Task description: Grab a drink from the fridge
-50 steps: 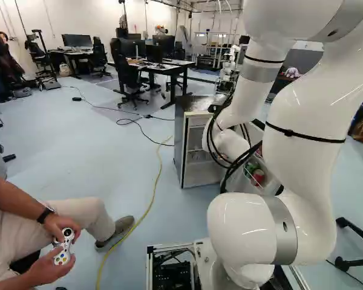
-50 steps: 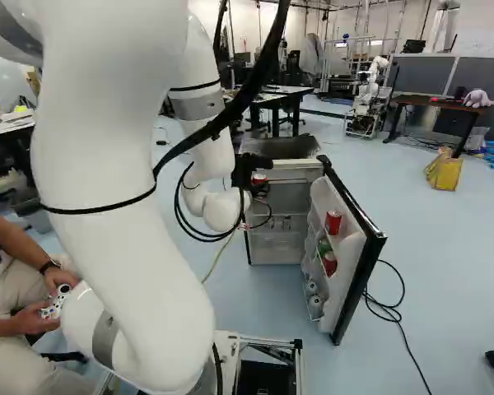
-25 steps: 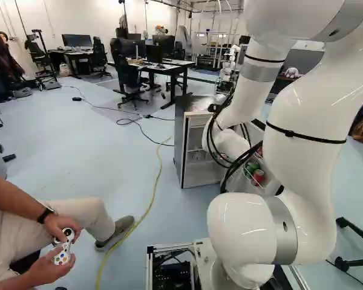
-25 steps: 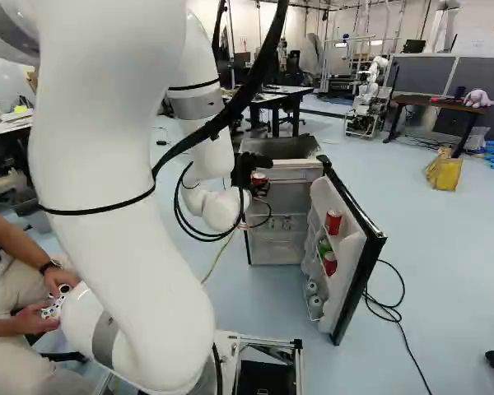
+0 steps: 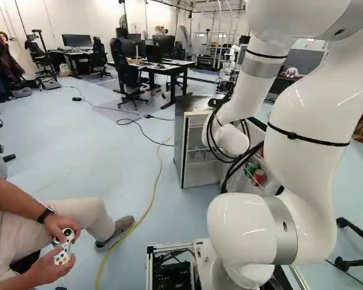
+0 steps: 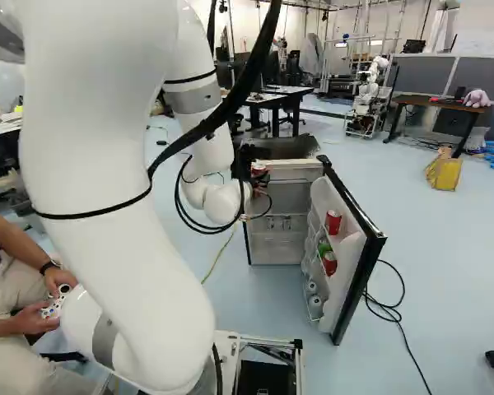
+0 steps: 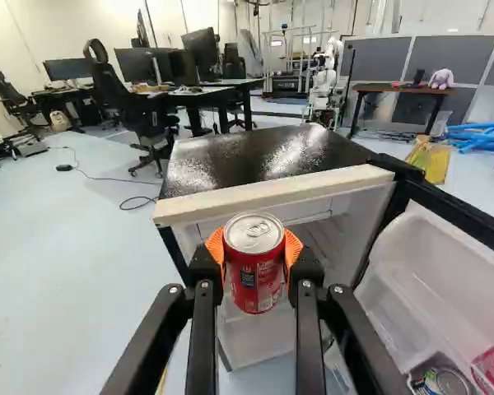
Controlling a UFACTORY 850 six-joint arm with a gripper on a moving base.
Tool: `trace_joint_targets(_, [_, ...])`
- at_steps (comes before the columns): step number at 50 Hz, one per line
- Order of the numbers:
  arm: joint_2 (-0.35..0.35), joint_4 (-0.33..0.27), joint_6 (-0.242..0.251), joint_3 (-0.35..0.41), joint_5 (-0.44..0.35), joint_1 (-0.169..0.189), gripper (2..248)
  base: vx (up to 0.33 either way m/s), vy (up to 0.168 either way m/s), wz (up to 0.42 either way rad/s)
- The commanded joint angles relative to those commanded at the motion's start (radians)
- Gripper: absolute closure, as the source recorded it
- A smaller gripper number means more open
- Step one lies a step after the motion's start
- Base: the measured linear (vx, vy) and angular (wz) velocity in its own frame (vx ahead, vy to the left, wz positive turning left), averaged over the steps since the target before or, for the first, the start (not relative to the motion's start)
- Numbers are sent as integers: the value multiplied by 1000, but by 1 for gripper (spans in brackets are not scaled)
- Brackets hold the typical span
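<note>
- Red soda can [image 7: 254, 267] is standing upright between the orange-padded fingers [image 7: 204, 267], which are squeezing it from two sides in front of the fridge's upper front edge.
- White arm [image 6: 107, 181] is rising at the left of the right base view, bending over and reaching forward to the fridge.
- Yellow cable [image 5: 155, 193] is snaking along the floor, running to the fridge's left in the left base view.
- Black gripper [image 6: 244, 164] is showing at the end of the arm, holding that can near the fridge's top front.
- Small fridge [image 6: 284, 148] is standing open near the middle of the right base view, its dark top showing.
- Fridge door [image 6: 351, 280] is hanging wide open to the right, its racks carrying an upper red can [image 6: 333, 222], a lower red can [image 6: 329, 263] and a green can [image 6: 323, 247] beside that lower one.
- Another robot [image 6: 368, 99] is standing well beyond the fridge.
- Black cord [image 6: 403, 304] is curling over the floor just beside the door.
- Yellow bag [image 6: 444, 171] is resting on the floor farther right.
</note>
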State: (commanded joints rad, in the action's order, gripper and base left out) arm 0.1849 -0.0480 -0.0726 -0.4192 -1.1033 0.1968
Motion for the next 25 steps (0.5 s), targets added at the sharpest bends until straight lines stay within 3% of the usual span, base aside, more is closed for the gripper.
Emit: trace_joint_targets(25, [-29, 0, 0, -37, 54, -5, 160, 0, 0, 0])
